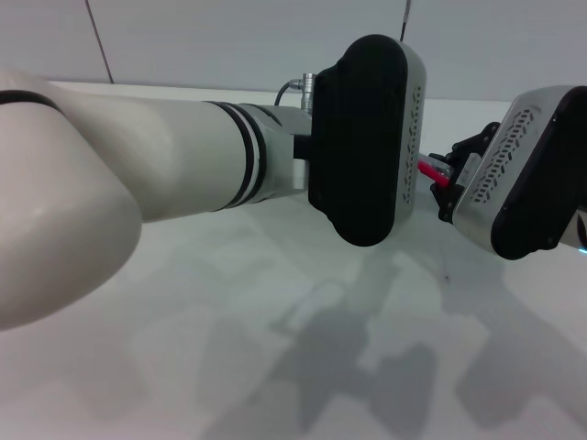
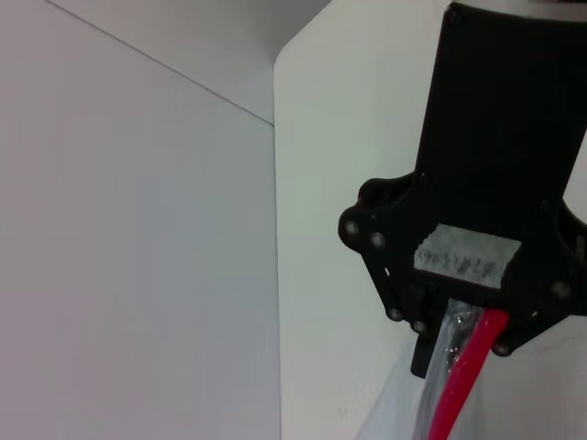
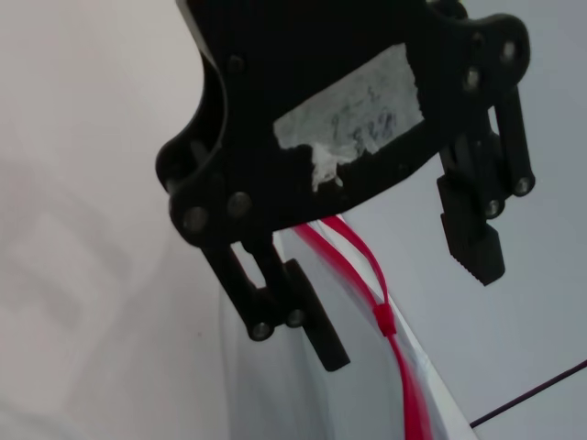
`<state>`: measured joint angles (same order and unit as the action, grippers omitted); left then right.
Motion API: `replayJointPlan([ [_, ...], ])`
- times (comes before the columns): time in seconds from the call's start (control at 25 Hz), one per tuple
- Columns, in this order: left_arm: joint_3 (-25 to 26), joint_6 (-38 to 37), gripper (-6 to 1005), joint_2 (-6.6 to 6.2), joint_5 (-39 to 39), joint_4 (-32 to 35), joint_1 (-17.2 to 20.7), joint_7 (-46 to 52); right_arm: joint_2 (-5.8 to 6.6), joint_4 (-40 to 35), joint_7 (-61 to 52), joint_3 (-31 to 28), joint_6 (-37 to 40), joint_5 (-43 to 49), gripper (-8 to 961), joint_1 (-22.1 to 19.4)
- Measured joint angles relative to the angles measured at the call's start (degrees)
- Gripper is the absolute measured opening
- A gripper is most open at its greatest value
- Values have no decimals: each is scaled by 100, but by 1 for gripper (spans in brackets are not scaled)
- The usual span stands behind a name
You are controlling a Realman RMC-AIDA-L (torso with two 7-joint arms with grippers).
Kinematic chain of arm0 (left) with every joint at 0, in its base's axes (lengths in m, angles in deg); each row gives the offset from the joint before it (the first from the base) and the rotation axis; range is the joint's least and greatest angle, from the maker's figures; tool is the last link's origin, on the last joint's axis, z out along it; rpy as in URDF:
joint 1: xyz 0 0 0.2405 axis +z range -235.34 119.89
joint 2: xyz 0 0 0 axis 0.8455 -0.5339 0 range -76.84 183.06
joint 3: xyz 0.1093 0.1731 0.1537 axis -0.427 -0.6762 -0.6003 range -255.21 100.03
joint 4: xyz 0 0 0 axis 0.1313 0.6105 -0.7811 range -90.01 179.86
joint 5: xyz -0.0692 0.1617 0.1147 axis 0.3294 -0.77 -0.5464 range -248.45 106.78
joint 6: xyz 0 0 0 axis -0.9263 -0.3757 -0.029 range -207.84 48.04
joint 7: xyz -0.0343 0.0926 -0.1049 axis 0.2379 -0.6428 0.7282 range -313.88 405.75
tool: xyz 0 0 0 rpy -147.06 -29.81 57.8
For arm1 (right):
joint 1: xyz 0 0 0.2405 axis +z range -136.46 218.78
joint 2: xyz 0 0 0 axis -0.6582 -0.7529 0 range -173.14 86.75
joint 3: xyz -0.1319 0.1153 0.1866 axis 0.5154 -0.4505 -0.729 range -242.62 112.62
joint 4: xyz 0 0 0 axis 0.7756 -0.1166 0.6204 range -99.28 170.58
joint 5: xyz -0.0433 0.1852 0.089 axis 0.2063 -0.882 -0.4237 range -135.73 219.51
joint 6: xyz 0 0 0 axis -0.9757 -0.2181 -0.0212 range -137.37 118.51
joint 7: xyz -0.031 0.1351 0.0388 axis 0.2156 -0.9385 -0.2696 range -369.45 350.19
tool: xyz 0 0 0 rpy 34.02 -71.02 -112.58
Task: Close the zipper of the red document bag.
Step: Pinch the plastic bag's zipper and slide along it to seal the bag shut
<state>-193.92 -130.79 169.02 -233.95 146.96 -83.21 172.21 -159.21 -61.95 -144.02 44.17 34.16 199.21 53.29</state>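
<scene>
The bag (image 3: pixel 293 394) isn't lying on the table (image 1: pixel 229 275) at all. It hangs in the air between the two arms, and from the head view only a short end of the zipper (image 1: pixel 429 170) shows between them. The right gripper looks pinched together on that red edge, with the strip coming straight out from between its fingers. The left gripper has its fingers spread wide apart, one on each side of the zipper, touching nothing that I can see. The little slider (image 3: pixel 384 319) sits on the strip just beyond them. The bag is thin, see-through plastic, so I'd judge it to be light, floppy and slick, likely to sag and twist if only one end is held. The red edge is the firmest part and the sensible place to grip. The slider is tiny and would want a square, careful pinch, with the strip kept taut by the other gripper, or it may slip out.
</scene>
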Motion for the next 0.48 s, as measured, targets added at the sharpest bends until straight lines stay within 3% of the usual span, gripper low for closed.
replayJointPlan([
  [0.48, -4, 15, 623, 2, -24, -12, 49, -6, -10, -28, 1, -10, 0, -9, 50, -20],
])
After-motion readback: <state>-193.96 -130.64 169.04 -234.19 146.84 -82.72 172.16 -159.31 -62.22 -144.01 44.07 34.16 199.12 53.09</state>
